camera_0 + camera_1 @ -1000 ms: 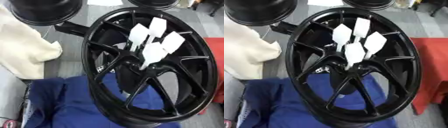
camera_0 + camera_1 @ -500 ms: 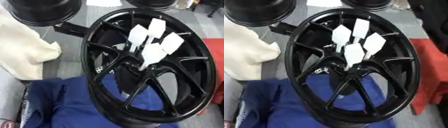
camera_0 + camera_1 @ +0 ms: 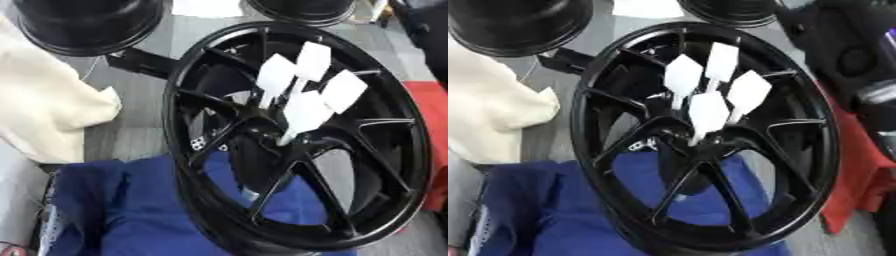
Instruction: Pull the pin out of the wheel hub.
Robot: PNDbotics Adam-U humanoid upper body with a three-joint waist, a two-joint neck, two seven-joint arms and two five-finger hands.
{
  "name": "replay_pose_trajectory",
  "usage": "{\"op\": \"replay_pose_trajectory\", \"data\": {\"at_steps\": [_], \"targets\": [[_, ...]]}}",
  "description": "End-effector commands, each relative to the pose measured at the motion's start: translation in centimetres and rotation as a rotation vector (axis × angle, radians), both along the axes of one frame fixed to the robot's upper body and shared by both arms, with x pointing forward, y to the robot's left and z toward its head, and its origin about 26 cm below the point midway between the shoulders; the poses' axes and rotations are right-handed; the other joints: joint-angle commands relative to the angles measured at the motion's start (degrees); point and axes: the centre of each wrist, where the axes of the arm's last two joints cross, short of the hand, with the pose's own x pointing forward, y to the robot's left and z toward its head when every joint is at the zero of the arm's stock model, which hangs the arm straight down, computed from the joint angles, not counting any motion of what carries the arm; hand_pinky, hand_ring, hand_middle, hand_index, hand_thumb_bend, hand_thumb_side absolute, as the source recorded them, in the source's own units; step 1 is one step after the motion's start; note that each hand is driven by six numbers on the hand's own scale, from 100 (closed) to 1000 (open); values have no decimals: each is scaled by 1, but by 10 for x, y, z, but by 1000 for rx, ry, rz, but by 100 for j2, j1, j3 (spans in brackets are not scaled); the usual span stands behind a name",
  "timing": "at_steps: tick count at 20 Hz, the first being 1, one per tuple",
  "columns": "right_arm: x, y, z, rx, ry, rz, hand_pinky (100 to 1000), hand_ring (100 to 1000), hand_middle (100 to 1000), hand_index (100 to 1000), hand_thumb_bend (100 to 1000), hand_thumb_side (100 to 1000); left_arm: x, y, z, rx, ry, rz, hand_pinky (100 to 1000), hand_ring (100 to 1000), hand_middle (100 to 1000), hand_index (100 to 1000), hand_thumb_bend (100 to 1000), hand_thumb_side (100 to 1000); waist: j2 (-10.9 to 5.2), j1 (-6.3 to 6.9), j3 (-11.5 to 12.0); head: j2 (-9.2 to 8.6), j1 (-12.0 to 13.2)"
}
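While wheel hub (image 3: 297,145) lies on blue cloth (image 3: 140,210), right hand (image 3: 859,65) nears; fingers unreadable.

Black spoked wheel hub (image 3: 297,135) lies face up, lower rim resting on a blue cloth (image 3: 149,210). Four white flag-shaped pins (image 3: 306,112) stick out from its centre, seated, fanned upward.

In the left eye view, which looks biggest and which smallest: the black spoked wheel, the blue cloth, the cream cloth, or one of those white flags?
1. Black spoked wheel, by far the largest.
2. Blue cloth and cream cloth look about alike; both run off the picture, so I will not rank them.
3. One white flag-shaped tab at the hub, the smallest.
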Motion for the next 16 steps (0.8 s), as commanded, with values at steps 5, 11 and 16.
{"op": "replay_pose_trajectory", "data": {"at_steps": [5,11,16], "targets": [[0,7,4,2,-2,12,809,792,805,846,100,660,-2,-2,10,14,-32,-14,739,765,670,786,100,739,-103,22,61,-81,-56],[8,12,-10,-55,19,40,839,845,842,889,100,314,-2,-2,10,11,-32,-16,740,765,670,786,100,741,-91,5,85,-28,-46],[15,10,-15,-92,9,68,847,846,833,879,100,100,-2,-3,9,6,-29,-18,740,765,670,786,100,742,-76,-4,82,30,-21]]}}
